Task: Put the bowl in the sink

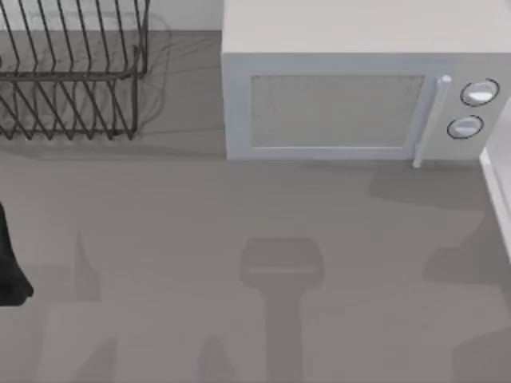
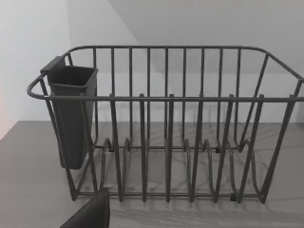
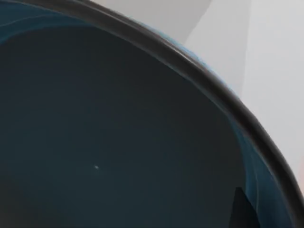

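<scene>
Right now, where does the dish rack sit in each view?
Top view: dish rack, top left corner, beside the microwave.
Left wrist view: dish rack across the middle, dark cup on one end.
Right wrist view: the bowl, its inside, instead.
Shared landmark: the grey table under the rack.

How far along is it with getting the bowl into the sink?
Nothing looks finished yet. In hand: the right wrist view sits close against the bowl, its dark teal inside and rim showing. The left arm waits at the table's left edge, facing the dish rack. Left: placing the bowl.
</scene>
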Controlling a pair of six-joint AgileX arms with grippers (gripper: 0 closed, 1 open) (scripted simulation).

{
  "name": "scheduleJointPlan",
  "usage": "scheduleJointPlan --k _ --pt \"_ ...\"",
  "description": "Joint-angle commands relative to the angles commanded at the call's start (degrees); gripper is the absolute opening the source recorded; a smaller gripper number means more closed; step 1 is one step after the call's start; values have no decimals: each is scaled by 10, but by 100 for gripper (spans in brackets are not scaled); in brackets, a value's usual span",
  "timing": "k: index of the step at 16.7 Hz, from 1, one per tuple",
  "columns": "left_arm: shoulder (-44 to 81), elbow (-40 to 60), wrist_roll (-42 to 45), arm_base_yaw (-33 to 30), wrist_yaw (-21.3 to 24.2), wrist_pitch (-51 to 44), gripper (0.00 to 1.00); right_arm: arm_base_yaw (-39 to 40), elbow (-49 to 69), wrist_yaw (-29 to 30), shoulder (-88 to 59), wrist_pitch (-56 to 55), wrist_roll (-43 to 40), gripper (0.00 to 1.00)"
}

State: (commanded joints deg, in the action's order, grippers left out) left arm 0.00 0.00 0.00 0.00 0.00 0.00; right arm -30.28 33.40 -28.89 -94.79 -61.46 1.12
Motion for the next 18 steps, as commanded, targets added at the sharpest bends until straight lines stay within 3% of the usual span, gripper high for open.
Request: scheduleJointPlan --k 9,16,18 --pt "0 0 0 0 0 0 100 -1 -46 5 -285 -340 -3 0" --pt "0 0 0 0 0 0 100 0 -54 7 -322 -379 -3 0" --pt "0 0 0 0 0 0 100 0 -54 7 -322 -379 -3 15"
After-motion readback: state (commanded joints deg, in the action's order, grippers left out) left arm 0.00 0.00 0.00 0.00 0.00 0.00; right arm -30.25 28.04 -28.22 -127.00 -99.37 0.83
